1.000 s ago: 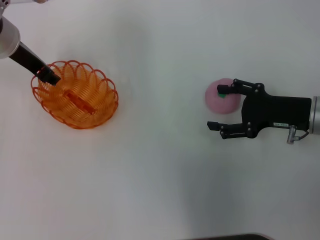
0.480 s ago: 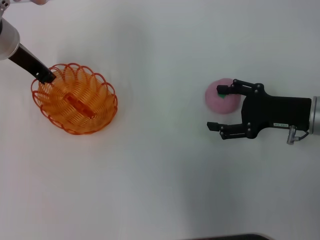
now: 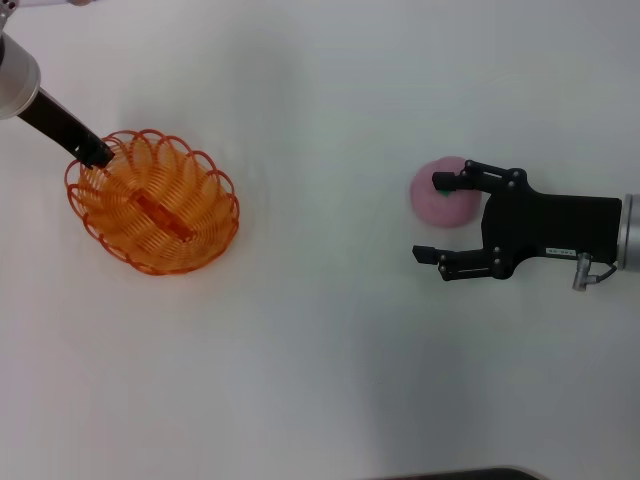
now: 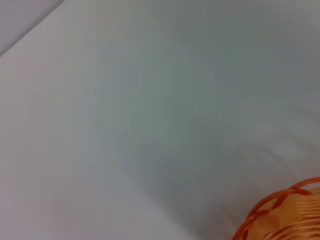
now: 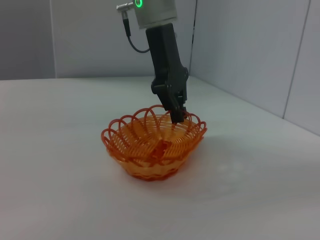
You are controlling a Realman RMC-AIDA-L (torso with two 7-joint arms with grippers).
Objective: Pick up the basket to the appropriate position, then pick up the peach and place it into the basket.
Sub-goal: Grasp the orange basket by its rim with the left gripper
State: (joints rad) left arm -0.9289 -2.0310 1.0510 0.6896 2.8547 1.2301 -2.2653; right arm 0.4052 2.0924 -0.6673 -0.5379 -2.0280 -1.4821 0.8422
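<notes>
Being gripped at its far rim by the clenched left gripper (image 3: 98,154), the basket (image 3: 152,202) is resting on the table (image 3: 320,350); the right gripper (image 3: 437,217) is being held spread beside the peach (image 3: 443,194).

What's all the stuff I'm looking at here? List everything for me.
basket: one, orange looped wire, on the table toward the robot's left.
peach: one, pink with a green mark, on the table toward the robot's right, well apart from the basket.
table: one, white, under everything.
left hand: one, black, shut on the basket's rim at its far left edge.
right hand: one, black, open, beside the peach with one finger over it, not gripping.
</notes>
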